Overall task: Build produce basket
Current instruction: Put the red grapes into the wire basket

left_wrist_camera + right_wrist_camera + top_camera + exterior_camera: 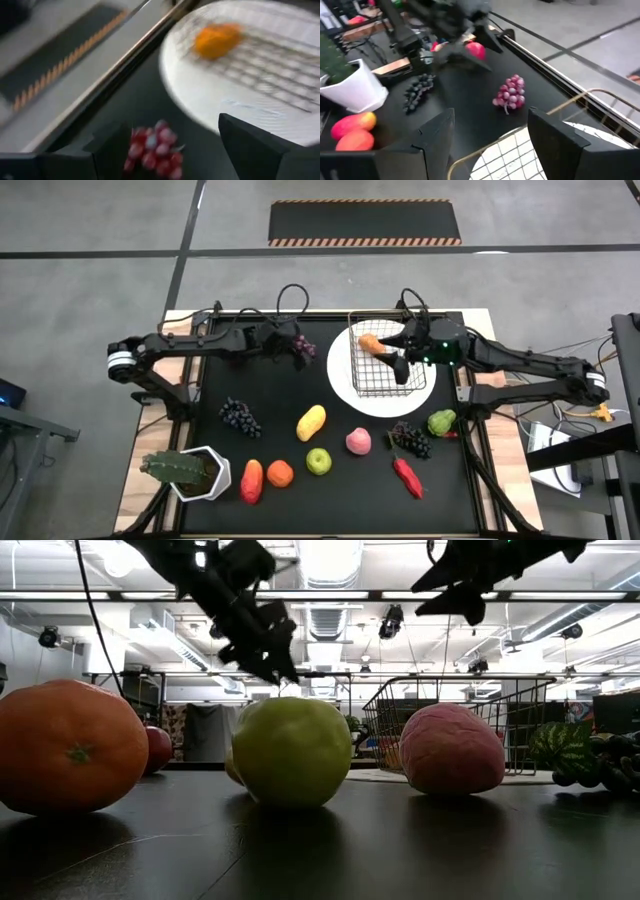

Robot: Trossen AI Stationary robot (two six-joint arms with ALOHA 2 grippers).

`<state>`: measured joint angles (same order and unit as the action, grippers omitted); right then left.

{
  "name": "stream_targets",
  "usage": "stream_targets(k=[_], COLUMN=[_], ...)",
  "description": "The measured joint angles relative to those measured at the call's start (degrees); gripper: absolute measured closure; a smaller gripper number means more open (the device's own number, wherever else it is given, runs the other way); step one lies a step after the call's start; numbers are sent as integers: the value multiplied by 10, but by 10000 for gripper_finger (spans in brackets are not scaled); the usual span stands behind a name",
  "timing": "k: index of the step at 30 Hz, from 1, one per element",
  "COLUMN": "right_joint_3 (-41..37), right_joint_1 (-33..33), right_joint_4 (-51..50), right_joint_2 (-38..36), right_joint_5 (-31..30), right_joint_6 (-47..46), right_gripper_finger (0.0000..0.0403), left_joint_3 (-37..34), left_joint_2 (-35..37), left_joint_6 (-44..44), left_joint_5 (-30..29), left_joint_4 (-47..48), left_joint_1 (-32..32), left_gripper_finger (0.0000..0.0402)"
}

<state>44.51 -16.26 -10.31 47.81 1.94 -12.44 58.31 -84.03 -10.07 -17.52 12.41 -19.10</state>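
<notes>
The right tool, fingers parted and empty, hangs over the square wire-mesh basket; the left tool, also spread, is above a pink grape bunch lying on the black table.

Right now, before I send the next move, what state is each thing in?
Wire basket: upright on the white plate, holding one orange fruit.
Pink grapes: lying on the mat, not held.
Left gripper: open, empty, over the pink grapes.
Right gripper: open, empty, above the basket.
Potted plant: upright.
</notes>
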Motion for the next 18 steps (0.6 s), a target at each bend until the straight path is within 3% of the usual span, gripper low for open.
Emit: stream_targets(k=[5,18], right_joint_3=[0,0], right_joint_1=[15,17], right_joint_4=[0,-2], right_joint_2=[2,36], right_joint_5=[-4,-4], right_joint_6=[12,10], right_gripper_finger=[170,170], left_joint_3=[-5,-1], left_joint_2=[-36,-115], left_joint_6=[-139,-180], left_joint_5=[0,7], left_joint_4=[13,-3], left_joint_1=[-18,-45], left_gripper_finger=[132,155])
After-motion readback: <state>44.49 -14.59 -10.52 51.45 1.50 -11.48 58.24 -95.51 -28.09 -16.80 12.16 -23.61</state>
